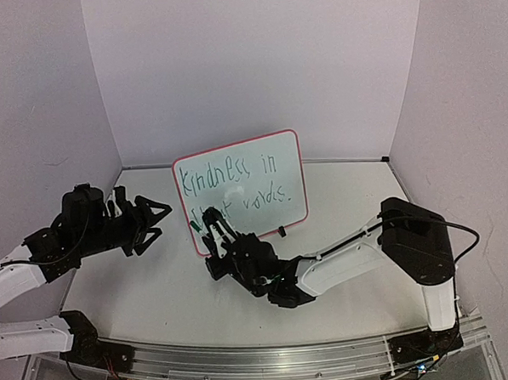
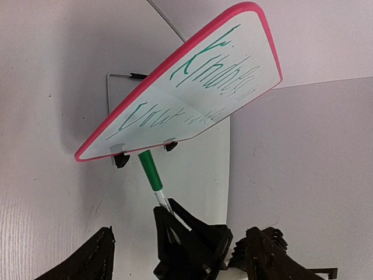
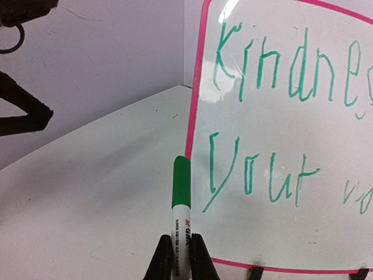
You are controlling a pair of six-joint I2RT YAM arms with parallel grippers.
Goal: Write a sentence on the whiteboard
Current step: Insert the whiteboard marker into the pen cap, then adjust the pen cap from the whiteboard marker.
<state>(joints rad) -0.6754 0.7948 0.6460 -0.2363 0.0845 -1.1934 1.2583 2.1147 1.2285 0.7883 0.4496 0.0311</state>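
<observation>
The right hand (image 3: 181, 265) is clamped on a marker (image 3: 181, 217). Its two dark fingers (image 3: 160, 263) press the white barrel from both sides, and the marker's green end points up and away from the wrist. In the right wrist view that green end sits right at the lower left stretch of the red frame of the whiteboard (image 3: 274, 233); whether it touches the frame cannot be told. From the left wrist camera the marker (image 2: 150, 169) reaches up to the board's bottom edge, between its two small black feet (image 2: 120, 158).

From above, the right hand (image 1: 212, 243) lies low over the desk (image 1: 140, 290), just in front of the board's lower left corner.

The whiteboard (image 1: 269, 225) stands on its feet in the middle of the desk, towards the back wall, with its face turned to the arms. On it is the sentence (image 1: 232, 174) in thin green letters, in two uneven rows. The upper row reads "Kindness in". The lower row starts with "your" and seems to end in "words".

The left hand (image 1: 160, 220) hovers to the left of the board and well apart from it. Its fingers (image 1: 161, 210) are spread wide with nothing between them, and their tips point towards the board.
</observation>
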